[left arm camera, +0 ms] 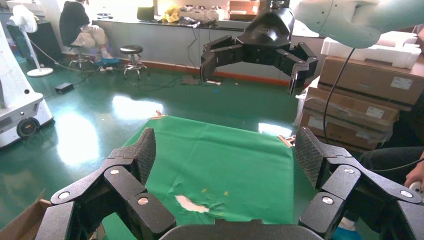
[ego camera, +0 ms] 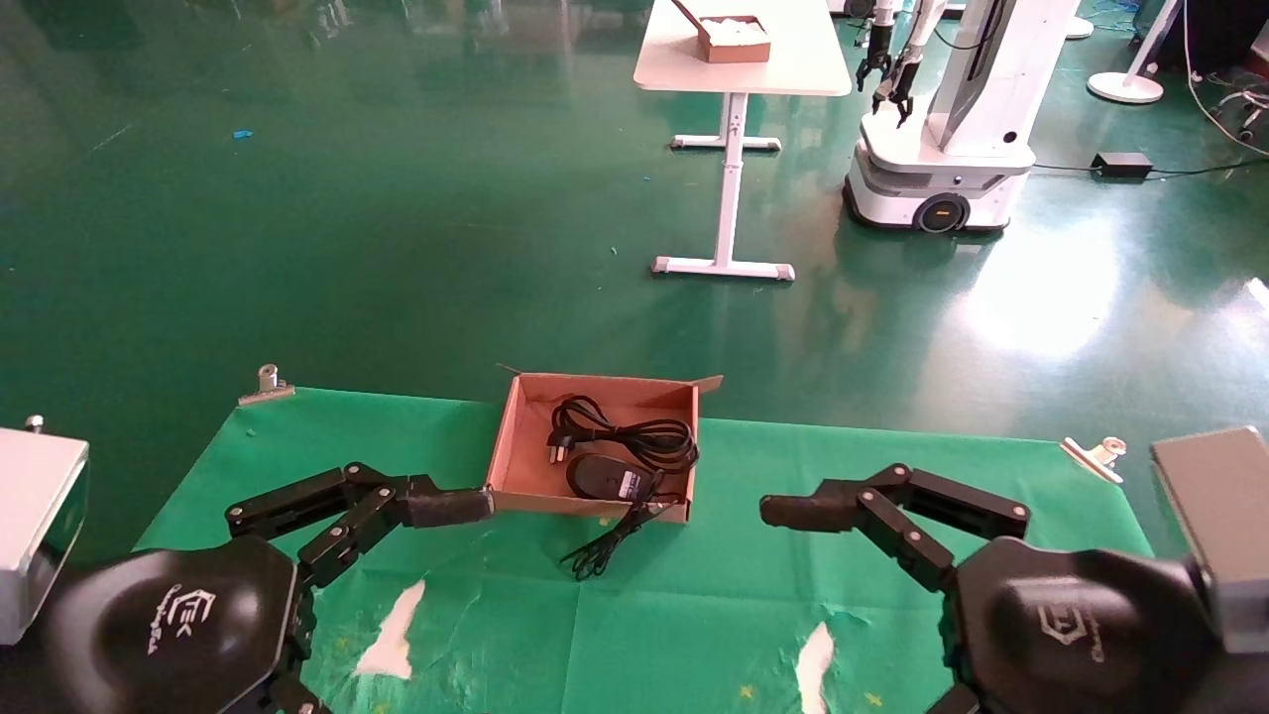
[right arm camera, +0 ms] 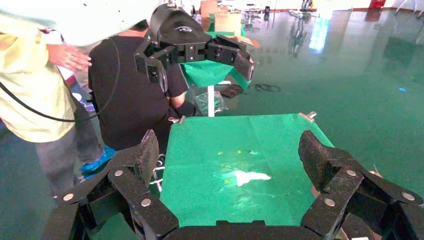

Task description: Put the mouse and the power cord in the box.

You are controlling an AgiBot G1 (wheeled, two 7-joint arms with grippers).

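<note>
The brown cardboard box (ego camera: 505,448) stands at the far middle of the green cloth (ego camera: 714,595). Inside it lie the coiled power cord (ego camera: 639,433) and, in front of that, the mouse (ego camera: 603,476). The mouse's thin bundled cable (ego camera: 599,551) hangs over the box's front wall onto the cloth. My left gripper (ego camera: 448,507) hovers open just left of the box, holding nothing. My right gripper (ego camera: 801,512) hovers open to the box's right, also holding nothing. The left wrist view shows its wide-apart jaws (left arm camera: 227,150) over bare cloth, and the right wrist view (right arm camera: 227,150) shows the same.
White torn patches (ego camera: 395,625) (ego camera: 815,666) mark the cloth near me. Metal clips (ego camera: 266,385) (ego camera: 1095,454) hold its far corners. Behind stand a white desk (ego camera: 739,69) with a small brown box (ego camera: 734,40) and another robot (ego camera: 942,149). A person (right arm camera: 130,95) stands beside the table.
</note>
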